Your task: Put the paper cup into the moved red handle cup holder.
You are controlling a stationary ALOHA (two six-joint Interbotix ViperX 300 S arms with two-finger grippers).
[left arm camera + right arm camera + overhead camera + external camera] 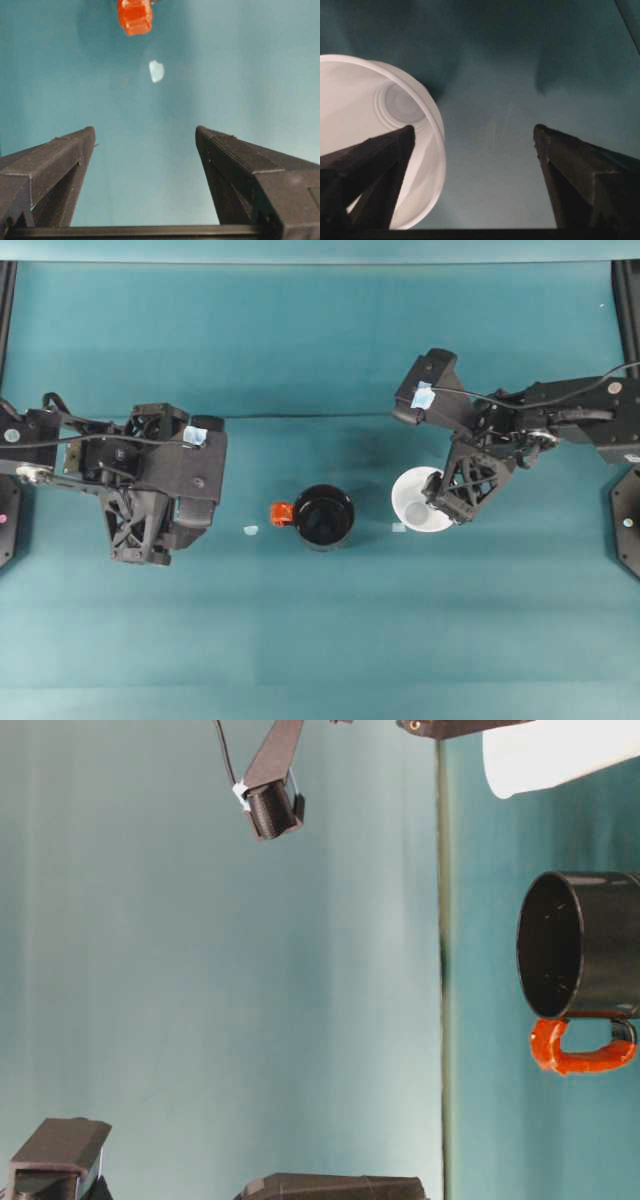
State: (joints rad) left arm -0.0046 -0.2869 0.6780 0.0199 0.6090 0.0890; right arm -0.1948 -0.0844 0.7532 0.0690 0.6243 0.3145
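Fingers of both grippers spread wide — right gripper (475, 135) straddles the paper cup (418, 502) rim, beside the red handle cup holder (322, 516); left gripper (145, 135) faces a paper scrap (156, 70).

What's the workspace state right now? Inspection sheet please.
Surface: teal table, flat.
Job's things: paper cup upright, empty; red handle cup holder beside it, apart, empty, handle toward the left arm.
Clutter: two small pale scraps on the table.
Grippers: left gripper open, holding nothing; right gripper open, one finger over the cup's rim.
Cables: none on the table.
Surroundings: nothing seen.
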